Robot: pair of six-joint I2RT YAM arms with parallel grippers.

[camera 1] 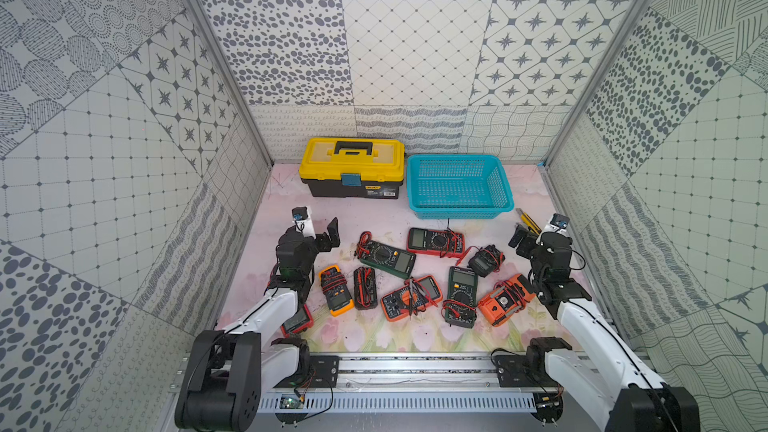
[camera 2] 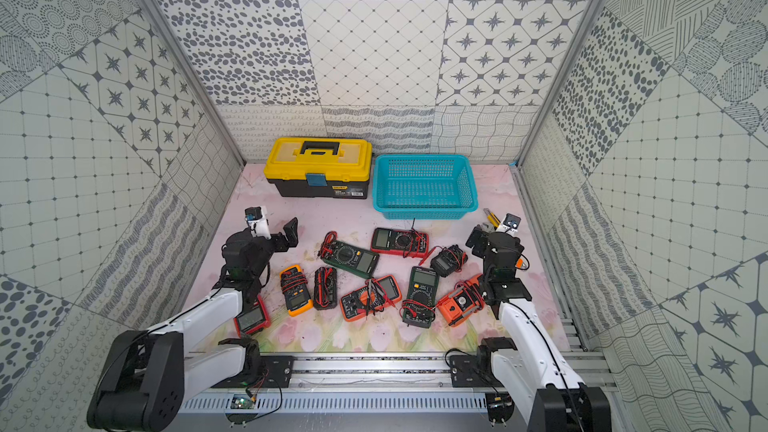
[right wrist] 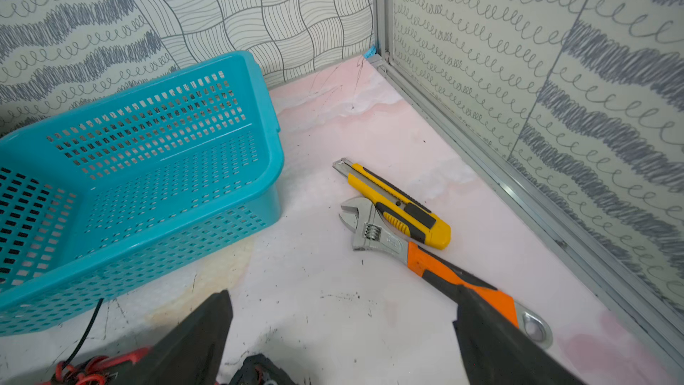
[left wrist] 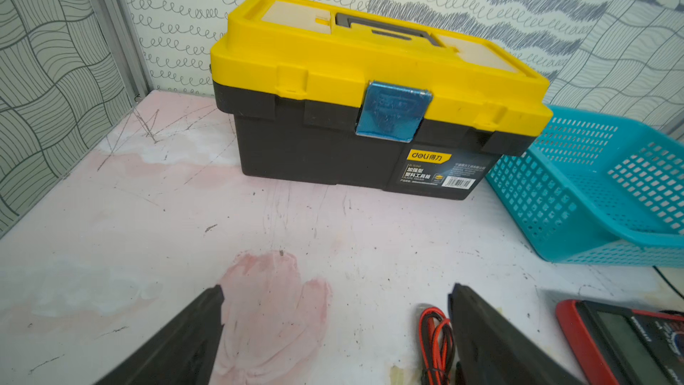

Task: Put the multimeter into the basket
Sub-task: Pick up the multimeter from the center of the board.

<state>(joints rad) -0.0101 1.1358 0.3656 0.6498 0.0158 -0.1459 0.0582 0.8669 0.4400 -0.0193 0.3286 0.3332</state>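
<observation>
Left hand (left wrist: 337, 290), right hand (right wrist: 342, 300) agape, empty; perhaps nine multimeters (camera 1: 387, 258) between; basket (camera 1: 460, 213) beyond.

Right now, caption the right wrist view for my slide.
Open right gripper hovers near the empty turquoise basket, a utility knife and an adjustable wrench.

The basket (camera 1: 459, 213) was smooth turquoise plastic with perforated walls, the toolbox (camera 1: 353, 172) beside the basket had a glossy yellow plastic lid, and the wrench (right wrist: 370, 232) near the basket had a shiny metal head.
</observation>
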